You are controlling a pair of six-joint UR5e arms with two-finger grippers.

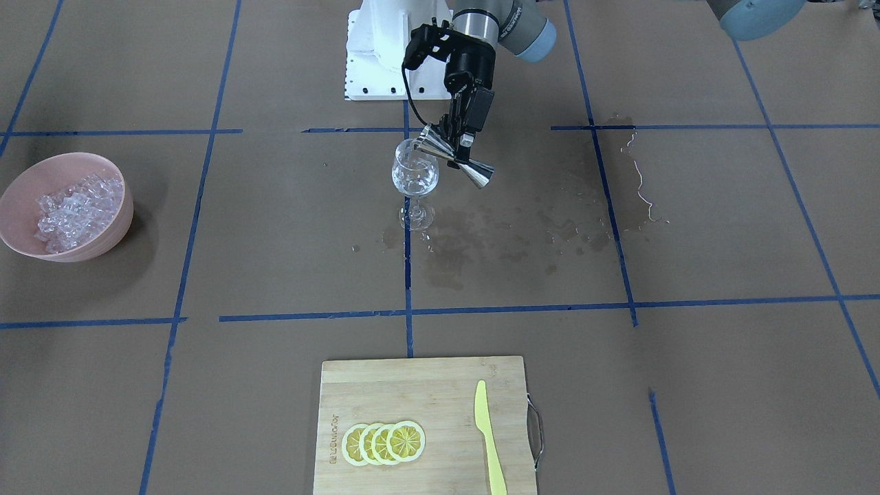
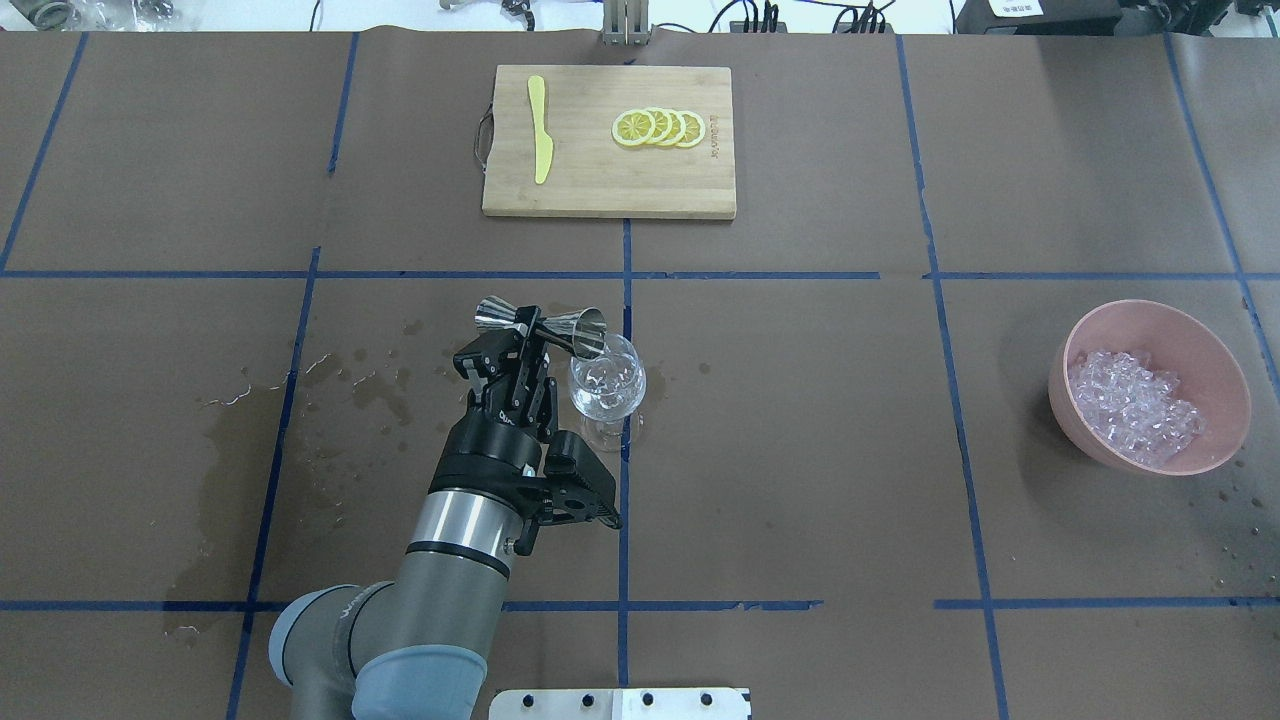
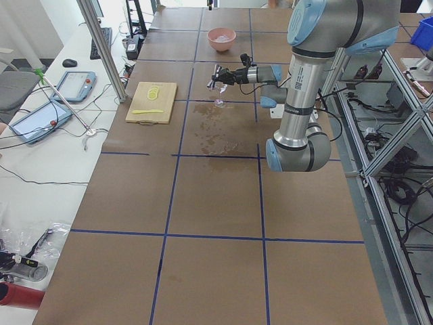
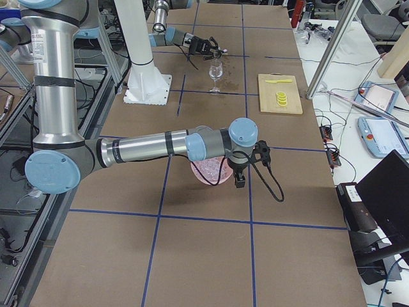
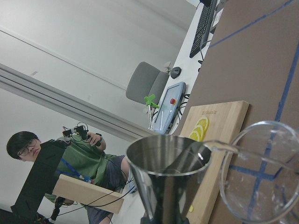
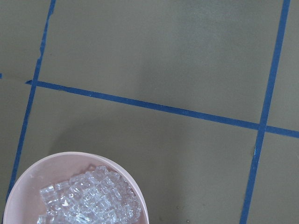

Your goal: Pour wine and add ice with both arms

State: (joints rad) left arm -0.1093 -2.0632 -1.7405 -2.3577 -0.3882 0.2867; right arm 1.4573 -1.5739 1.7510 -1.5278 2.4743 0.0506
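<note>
My left gripper (image 2: 524, 338) is shut on the waist of a steel double-cone jigger (image 2: 540, 321). It holds the jigger tilted on its side, with the wide mouth at the rim of the clear wine glass (image 2: 607, 385). The front view shows the same: gripper (image 1: 462, 142), jigger (image 1: 458, 160), glass (image 1: 414, 175). I cannot make out the wine. The ice (image 2: 1135, 405) lies heaped in a pink bowl (image 2: 1150, 306) at the far right. My right gripper (image 4: 239, 178) shows in the exterior right view, hanging near the bowl. I cannot tell whether it is open. Its wrist view shows the ice (image 6: 88, 200).
A bamboo cutting board (image 2: 600, 190) at the far edge carries several lemon slices (image 2: 660, 127) and a yellow knife (image 2: 540, 130). Wet stains (image 2: 300, 400) darken the brown paper left of the glass. The white pedestal base (image 1: 375, 62) stands at the near edge.
</note>
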